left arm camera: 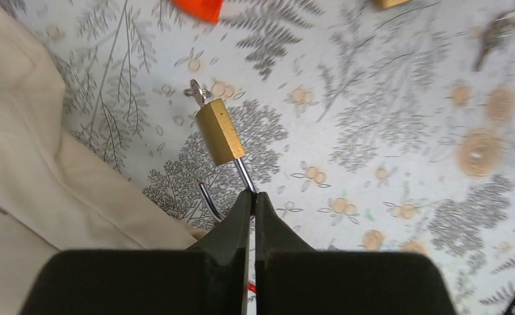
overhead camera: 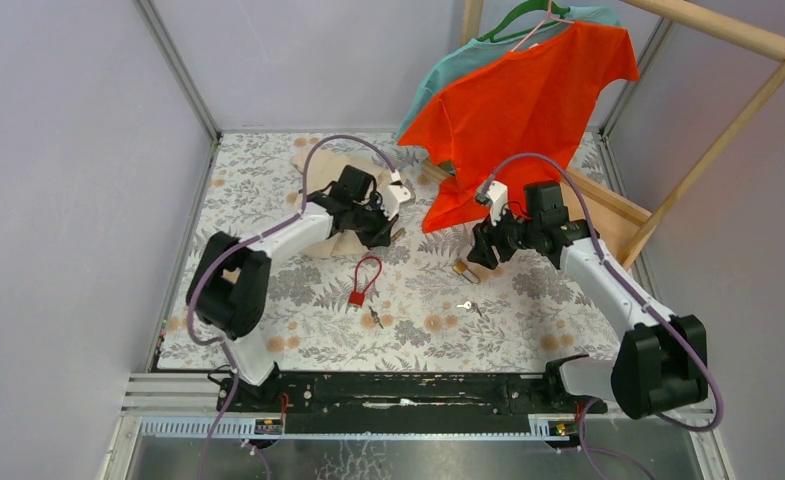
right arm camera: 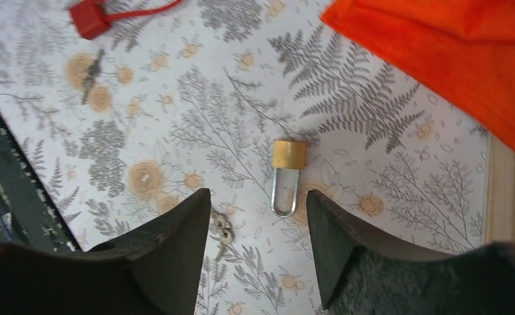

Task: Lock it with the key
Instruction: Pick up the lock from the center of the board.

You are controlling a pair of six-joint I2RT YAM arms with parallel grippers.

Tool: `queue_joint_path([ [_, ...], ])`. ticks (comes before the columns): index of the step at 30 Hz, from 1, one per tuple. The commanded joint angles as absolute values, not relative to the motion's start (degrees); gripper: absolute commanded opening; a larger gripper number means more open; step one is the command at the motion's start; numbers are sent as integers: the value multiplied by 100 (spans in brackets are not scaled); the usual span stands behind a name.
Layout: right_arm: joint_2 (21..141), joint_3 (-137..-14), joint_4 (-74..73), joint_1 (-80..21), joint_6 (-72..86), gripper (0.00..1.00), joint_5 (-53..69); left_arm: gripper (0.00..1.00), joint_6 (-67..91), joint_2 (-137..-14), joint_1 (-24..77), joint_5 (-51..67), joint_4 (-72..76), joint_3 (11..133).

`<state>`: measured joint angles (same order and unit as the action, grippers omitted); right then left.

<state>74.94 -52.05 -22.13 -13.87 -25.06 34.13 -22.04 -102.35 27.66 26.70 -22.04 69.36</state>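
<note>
The brass padlock [left arm camera: 220, 131] is pinched by its open shackle [left arm camera: 243, 174] in the left tool [left arm camera: 253, 195]. That tool is clamped right down on the steel, holding the lock out over the floral table [left arm camera: 386, 216] beside a beige cloth [left arm camera: 38, 197]. There's a little key ring [left arm camera: 199, 92] at the keyhole end, so I reckon a key's in there, though the key itself is hidden. The right tool [right arm camera: 258, 195] hangs with fingers spread, gripping nothing, above a second padlock [right arm camera: 287, 172] and a loose key [right arm camera: 223, 231] lying flat. Looks like the grab is done. Next, the shackle needs pushing home and the key turning, so the right tool has to come across and line up carefully.
</note>
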Motion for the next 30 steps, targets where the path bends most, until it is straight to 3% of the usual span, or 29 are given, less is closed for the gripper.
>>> queue_joint_path([
  [1,6852,-5018,-1825,-1391,-2589,63,4561,0,-2487,-9530,2795,3574,-2454,6987],
  [7,6562,-5095,-1614,-1559,-2545,67,5532,0,-2719,-8923,2808,4593,-3073,7080],
  [11,6633,-5455,-1681,-1885,-2782,75,5547,0,-2937,-8613,2860,5386,-3594,7267],
  [19,6981,-5907,-1737,-2468,-3077,78,5628,0,-2869,-8152,3112,5864,-3630,7248],
  [27,7380,-6039,-1800,-2947,-3334,74,5513,0,-2856,-8133,3310,5938,-3630,7190],
  [30,7520,-6037,-1885,-3053,-3425,66,5652,0,-2840,-8183,3356,5937,-3638,7200],
])
